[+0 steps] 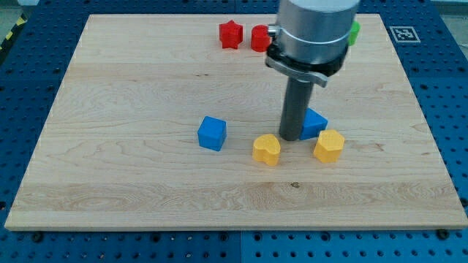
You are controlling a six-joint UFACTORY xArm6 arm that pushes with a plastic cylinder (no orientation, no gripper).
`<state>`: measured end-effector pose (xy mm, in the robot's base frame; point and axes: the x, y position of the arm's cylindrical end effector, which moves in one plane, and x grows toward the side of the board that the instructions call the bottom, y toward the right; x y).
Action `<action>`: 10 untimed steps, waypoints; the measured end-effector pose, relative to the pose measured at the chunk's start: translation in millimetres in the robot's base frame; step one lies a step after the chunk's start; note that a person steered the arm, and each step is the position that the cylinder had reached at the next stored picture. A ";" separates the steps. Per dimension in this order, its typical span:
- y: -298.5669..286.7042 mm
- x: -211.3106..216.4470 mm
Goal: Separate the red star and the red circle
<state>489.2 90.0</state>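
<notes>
The red star (230, 34) lies near the view's top, a little right of centre. The red circle (259, 38) lies just to its right, close beside it, partly hidden by the arm. My tip (290, 138) rests on the board well below them, toward the view's bottom. It stands between the yellow heart-shaped block (267, 149) and a blue block (314, 123), touching or nearly touching the blue one.
A blue cube (212, 134) sits left of the yellow heart. A yellow hexagon-like block (329, 146) sits right of my tip. A green block (354, 33) shows at the top right behind the arm. The wooden board (110, 146) lies on a blue perforated table.
</notes>
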 end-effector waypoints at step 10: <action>23.2 -191.6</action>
<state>297.6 113.3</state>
